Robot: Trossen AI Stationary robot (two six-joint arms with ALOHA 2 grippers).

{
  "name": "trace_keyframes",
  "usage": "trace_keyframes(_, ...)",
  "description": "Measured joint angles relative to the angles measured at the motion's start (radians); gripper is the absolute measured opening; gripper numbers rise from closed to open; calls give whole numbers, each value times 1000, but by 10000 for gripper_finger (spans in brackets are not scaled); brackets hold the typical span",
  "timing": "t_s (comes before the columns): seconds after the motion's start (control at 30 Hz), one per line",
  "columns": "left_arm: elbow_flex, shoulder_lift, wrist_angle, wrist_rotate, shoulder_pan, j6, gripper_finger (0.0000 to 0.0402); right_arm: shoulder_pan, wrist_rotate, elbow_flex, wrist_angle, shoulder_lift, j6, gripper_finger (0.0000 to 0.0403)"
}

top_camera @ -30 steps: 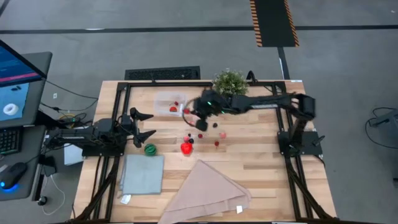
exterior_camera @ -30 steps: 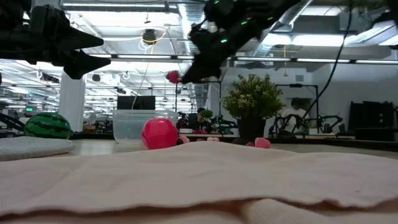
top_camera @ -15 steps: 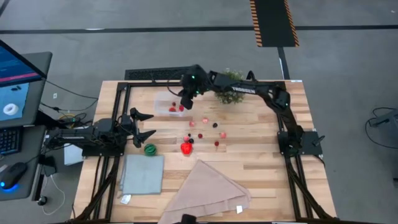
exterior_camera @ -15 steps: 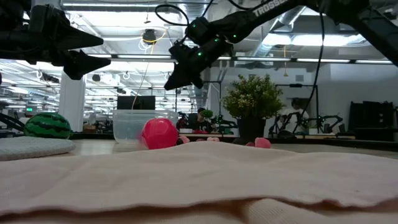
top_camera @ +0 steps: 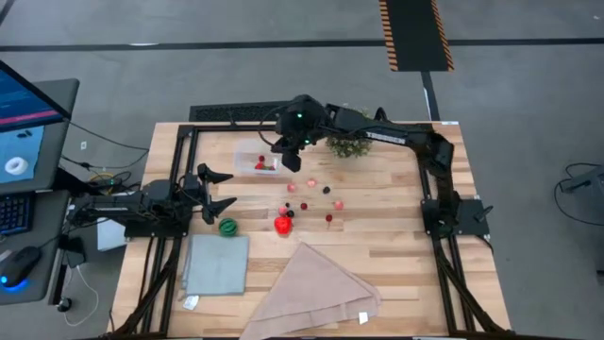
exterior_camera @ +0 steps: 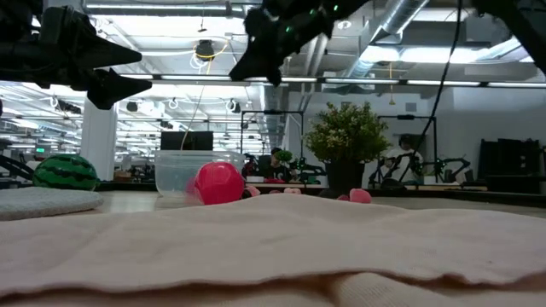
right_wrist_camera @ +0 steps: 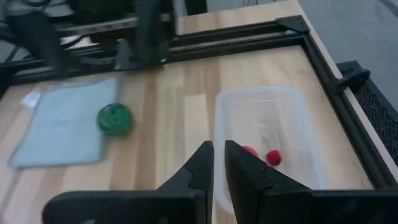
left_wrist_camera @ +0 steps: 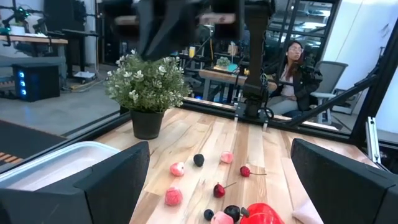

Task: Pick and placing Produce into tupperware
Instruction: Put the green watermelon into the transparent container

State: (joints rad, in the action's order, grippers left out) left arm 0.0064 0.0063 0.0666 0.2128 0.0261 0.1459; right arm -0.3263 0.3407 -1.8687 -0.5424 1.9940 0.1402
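Leftmost, your left gripper [top_camera: 223, 188] waits with fingers spread wide over the wooden worktop [top_camera: 377, 236]; next comes the clear rectangular plastic tupperware [top_camera: 255, 157], two small red produce pieces [right_wrist_camera: 260, 154] inside; your right gripper [top_camera: 291, 162] hangs above its edge, fingers slightly parted, empty; more tiny red and pink produce [top_camera: 307, 196] lies scattered beyond.

Even overhead light on the worktop [top_camera: 377, 246], shadows soft and short. Down low, bright ceiling strips glare behind and the arms go to dark silhouettes; the pink cloth [exterior_camera: 273, 247] up front is out of focus. Wrist views: near fingers [right_wrist_camera: 199, 163] blurred, dark arm overhead smeared.
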Motion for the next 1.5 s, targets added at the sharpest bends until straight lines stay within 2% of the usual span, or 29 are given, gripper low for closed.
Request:
trace_keyframes(0.23,0,0,-9,-58,0,16,382,84,4,28,-144,-132,-21,64)
trace_keyframes(0.47,0,0,-13,-83,0,58,382,161,2,237,-102,-321,-78,64)
trace_keyframes(0.63,0,0,-14,-86,0,59,382,211,-13,503,88,-519,-134,64)
trace_keyframes(0.8,0,0,-25,-148,0,69,382,295,-96,775,316,-712,-185,64)
trace_keyframes(0.93,0,17,-33,-191,0,124,382,376,-153,957,479,-812,-241,64)
trace_keyframes(1.03,0,40,-32,-184,0,143,382,436,-217,1050,538,-845,-287,64)
trace_keyframes(1.23,1,113,-4,-14,0,245,382,551,-417,1162,644,-896,-299,64)
trace_keyframes(1.4,17,150,-45,23,0,260,382,590,-448,1254,778,-956,-267,64)
trace_keyframes(1.5,18,173,-46,10,0,261,382,600,-449,1313,831,-996,-264,64)
